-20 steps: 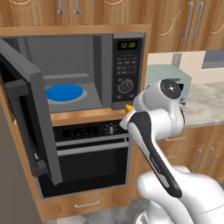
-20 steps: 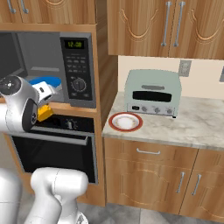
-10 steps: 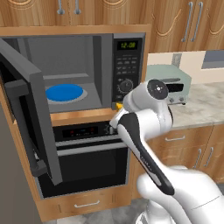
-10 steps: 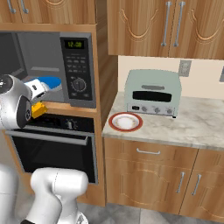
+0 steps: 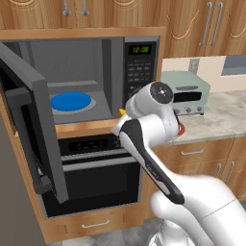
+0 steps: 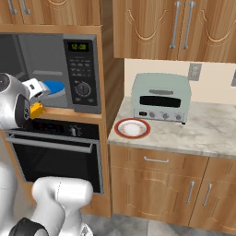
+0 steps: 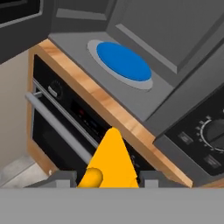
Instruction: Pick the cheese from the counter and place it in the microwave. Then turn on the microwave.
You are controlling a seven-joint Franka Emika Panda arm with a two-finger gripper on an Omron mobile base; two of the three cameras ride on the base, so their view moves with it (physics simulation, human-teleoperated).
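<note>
The cheese [image 7: 112, 160], a yellow-orange wedge, sits between the fingertips of my gripper [image 7: 109, 179], which is shut on it. In the right base view the gripper [image 6: 36, 102] holds the cheese [image 6: 38, 110] just in front of the wooden ledge under the microwave [image 6: 82, 69]. A sliver of cheese [image 5: 122, 112] peeks out behind my arm. The microwave [image 5: 139, 67] is open, its door [image 5: 29, 120] swung out to the left. Inside lies a blue plate on a grey turntable [image 7: 124, 61], a short way beyond the wedge's tip. The counter [image 6: 198, 133] lies to the right.
A black oven [image 6: 55, 152] with a horizontal handle sits right below the microwave. On the counter stand a pale-green toaster oven [image 6: 161, 97] and a red-rimmed plate [image 6: 132, 128]. The open microwave door [image 5: 29, 120] juts out at the left.
My arm has swung left, carrying the cheese from in front of the control panel toward the open microwave cavity. The grip has not changed.
</note>
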